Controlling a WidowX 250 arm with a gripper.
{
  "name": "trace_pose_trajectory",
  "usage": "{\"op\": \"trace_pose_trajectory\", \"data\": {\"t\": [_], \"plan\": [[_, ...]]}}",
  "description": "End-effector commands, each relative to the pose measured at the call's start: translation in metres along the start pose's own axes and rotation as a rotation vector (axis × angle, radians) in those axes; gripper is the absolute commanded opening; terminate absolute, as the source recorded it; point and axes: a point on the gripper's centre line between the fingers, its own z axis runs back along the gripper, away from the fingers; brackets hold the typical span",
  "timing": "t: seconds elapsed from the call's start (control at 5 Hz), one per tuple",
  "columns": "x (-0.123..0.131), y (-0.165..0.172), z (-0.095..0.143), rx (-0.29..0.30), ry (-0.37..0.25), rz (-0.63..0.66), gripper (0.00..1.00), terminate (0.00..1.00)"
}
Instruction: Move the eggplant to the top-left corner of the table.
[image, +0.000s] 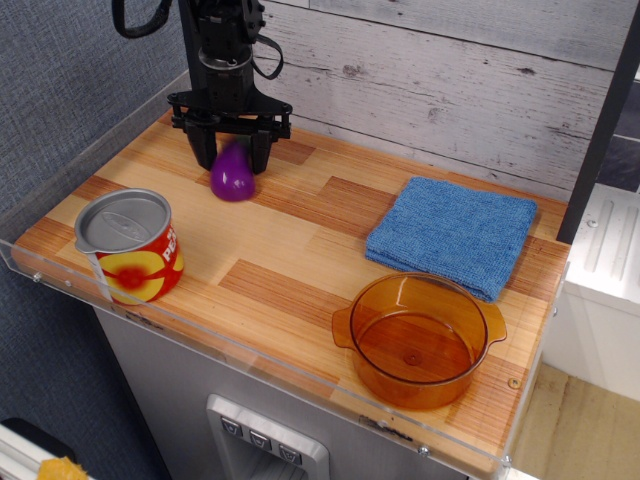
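- A red can (128, 246) with a yellow label and a grey pull-tab lid stands upright at the front-left of the table (290, 255), just behind the clear acrylic rim. The lid is shut, so its contents cannot be seen.
- The eggplant (232, 175) rests on the wood near the back-left corner, behind the can and well apart from it, its rounded purple end toward the front.
- The gripper (232, 160) straddles the eggplant with its black fingers (203, 150) spread wide, one on each side. There seems to be a gap between each finger and the purple body, so the claw looks open, not clamped.
- The arm comes straight down from above, wrist vertical, cables looping at its top, close to the grey plank wall.
- A folded blue cloth (452, 234) lies flat at the back-right, well clear of the eggplant.
- An amber see-through pot (419, 338) with two small handles sits at the front-right, just in front of the cloth; it holds nothing.
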Motion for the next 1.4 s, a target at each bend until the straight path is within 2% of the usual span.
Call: {"op": "trace_pose_trajectory", "data": {"t": [0.0,0.6,0.8,1.2], "plan": [[-0.001,0.014,0.019,-0.011,-0.032,-0.013,1.00,0.00],[0.007,0.005,0.068,-0.023,-0.105,-0.101,1.00,0.00],[0.004,-0.007,0.088,-0.037,-0.134,-0.149,1.00,0.00],[-0.008,-0.046,0.108,-0.089,-0.157,-0.278,1.00,0.00]]}}
